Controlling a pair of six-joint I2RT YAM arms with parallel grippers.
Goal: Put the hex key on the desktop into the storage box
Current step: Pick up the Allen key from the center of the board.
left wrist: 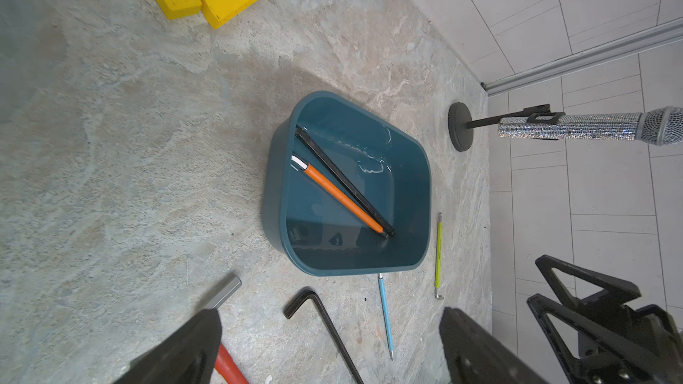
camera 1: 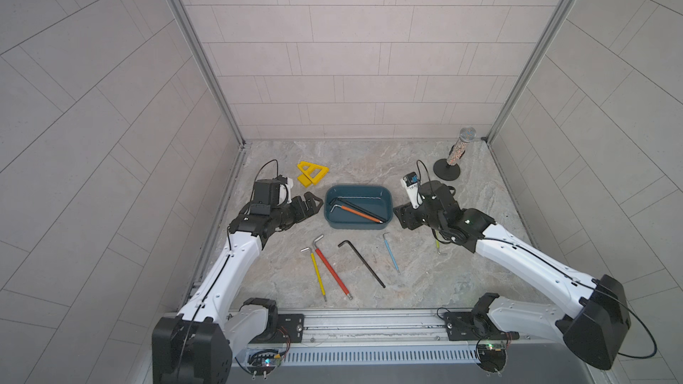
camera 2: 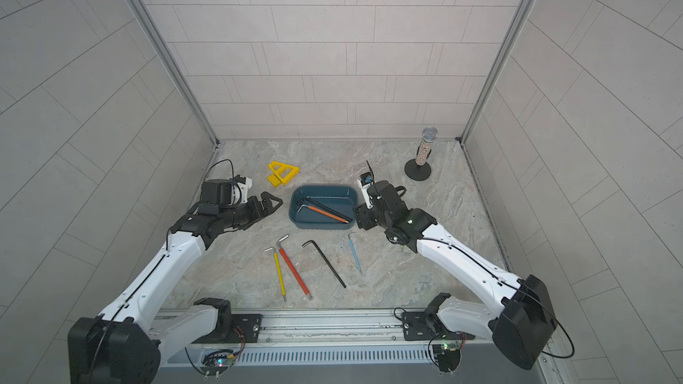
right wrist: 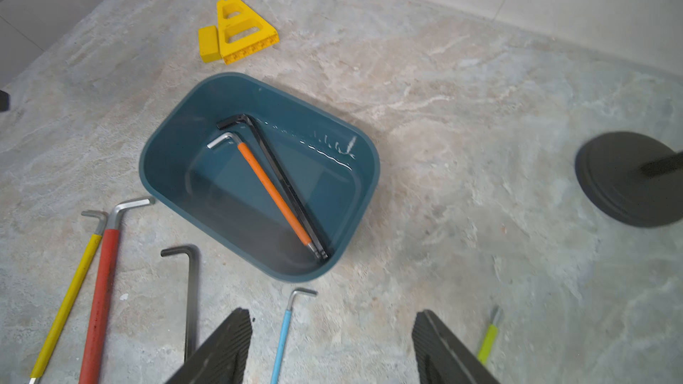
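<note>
Left gripper (camera 1: 312, 205): jaws spread, empty, beside the storage box (camera 1: 354, 226).
Yellow triangular piece (camera 1: 312, 172): upper left.
Box, centre: holds orange key (camera 1: 360, 213) and boxed black key (camera 1: 366, 207).
Desktop (camera 1: 443, 289), lower centre: yellow key (camera 1: 318, 271), red key (camera 1: 332, 269), loose black key (camera 1: 364, 264), blue key (camera 1: 391, 257).
Right gripper (camera 1: 401, 216): spread, empty.
Green key (left wrist: 438, 249): mostly hidden under the right arm in both top views.
Microphone stand (camera 1: 446, 171): upper right.

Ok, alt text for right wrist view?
A teal box holds an orange hex key and a long black key. On the desktop beside it lie a yellow key, red key, black key, blue key and green key; the open right end effector is nearest.
</note>
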